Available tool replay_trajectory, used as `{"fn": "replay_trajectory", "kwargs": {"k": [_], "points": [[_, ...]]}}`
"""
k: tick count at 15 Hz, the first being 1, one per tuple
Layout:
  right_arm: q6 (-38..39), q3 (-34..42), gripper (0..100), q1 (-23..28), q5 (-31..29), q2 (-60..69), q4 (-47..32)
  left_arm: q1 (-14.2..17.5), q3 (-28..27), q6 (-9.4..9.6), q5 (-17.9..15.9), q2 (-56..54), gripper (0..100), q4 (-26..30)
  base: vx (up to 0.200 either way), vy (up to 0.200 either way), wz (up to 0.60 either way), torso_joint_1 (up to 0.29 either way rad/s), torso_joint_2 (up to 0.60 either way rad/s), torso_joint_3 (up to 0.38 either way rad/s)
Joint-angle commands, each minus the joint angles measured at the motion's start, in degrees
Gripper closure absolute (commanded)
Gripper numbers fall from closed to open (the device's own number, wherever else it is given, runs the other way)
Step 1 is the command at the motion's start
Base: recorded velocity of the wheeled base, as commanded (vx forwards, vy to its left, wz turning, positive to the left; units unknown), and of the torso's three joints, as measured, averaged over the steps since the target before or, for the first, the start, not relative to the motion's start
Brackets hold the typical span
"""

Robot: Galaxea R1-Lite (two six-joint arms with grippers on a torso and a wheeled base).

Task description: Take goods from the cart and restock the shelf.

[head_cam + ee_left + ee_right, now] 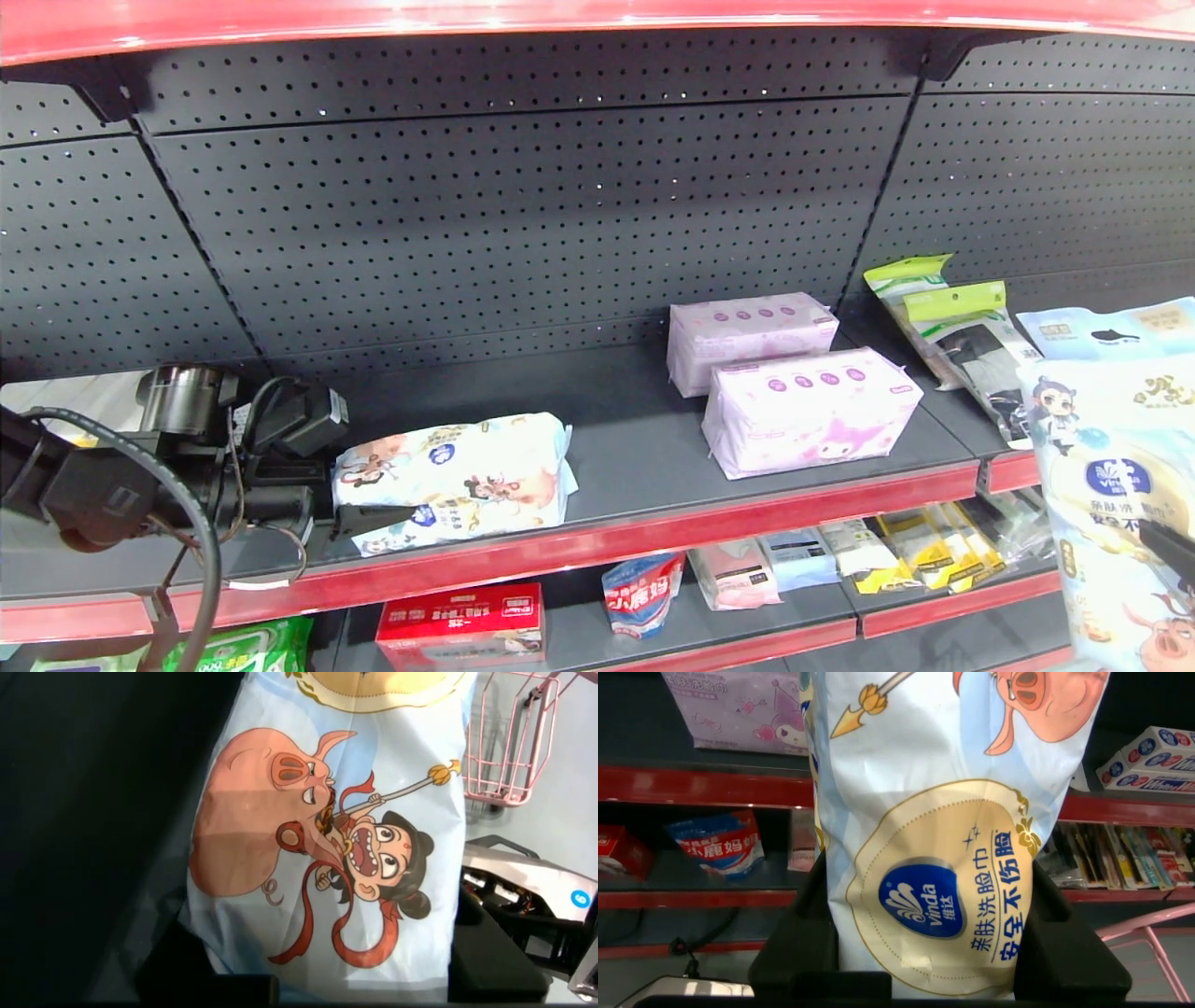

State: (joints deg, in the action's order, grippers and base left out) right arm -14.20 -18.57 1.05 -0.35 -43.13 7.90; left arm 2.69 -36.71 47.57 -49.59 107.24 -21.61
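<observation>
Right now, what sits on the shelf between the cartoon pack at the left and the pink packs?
Nothing: in the head view, the dark shelf board is bare between the cartoon pack and the front pink pack.

— Head camera?
— Looks forward and down at the shelf (635,448), from a little way back.
— Wrists?
— Both very close: one on the left pack (374,784), one on the right pack (952,812), facing the pink pack (738,714) the head also sees.

Shelf: dark board (644,467) with a red front edge, across mid-frame.
Lower left: cartoon-printed pack (457,481) lying on its side by the front edge.
Centre right: two pink packs (808,411), one behind the other.
Far right: green-topped packets (962,331).
</observation>
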Motion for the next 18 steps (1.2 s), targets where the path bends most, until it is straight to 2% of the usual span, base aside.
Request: {"fn": "replay_trajectory", "kwargs": {"k": [1, 2, 7, 10, 11, 18], "points": [[0.0, 0.0, 100, 0.0, 0.0, 0.2, 0.0, 0.0, 0.5, -0.02, 0.0, -0.1, 100, -0.1, 0.000, 0.000, 0.00, 0.000, 0.00, 0.000], [0.0, 0.0, 100, 0.0, 0.0, 0.2, 0.1, 0.0, 0.5, -0.02, 0.0, -0.1, 0, -0.1, 0.000, 0.000, 0.00, 0.000, 0.00, 0.000], [0.0, 0.0, 100, 0.0, -0.1, 0.2, 0.0, 0.3, 0.3, -0.28, 0.0, -0.7, 0, 0.0, 0.000, 0.000, 0.00, 0.000, 0.00, 0.000], [0.0, 0.0, 100, 0.0, 0.0, 0.2, 0.0, 0.3, 1.4, -4.06, -0.2, -4.4, 0, 0.1, 0.000, 0.000, 0.00, 0.000, 0.00, 0.000], [0.0, 0.0, 100, 0.0, 0.0, 0.2, 0.1, 0.4, 1.4, -4.41, -0.2, -4.8, 0, -0.1, 0.000, 0.000, 0.00, 0.000, 0.00, 0.000], [0.0, -0.2, 100, 0.0, 0.0, 0.2, 0.1, 2.7, 1.9, -3.97, -0.9, -7.7, 0, -0.1, 0.000, 0.000, 0.00, 0.000, 0.00, 0.000]]}}
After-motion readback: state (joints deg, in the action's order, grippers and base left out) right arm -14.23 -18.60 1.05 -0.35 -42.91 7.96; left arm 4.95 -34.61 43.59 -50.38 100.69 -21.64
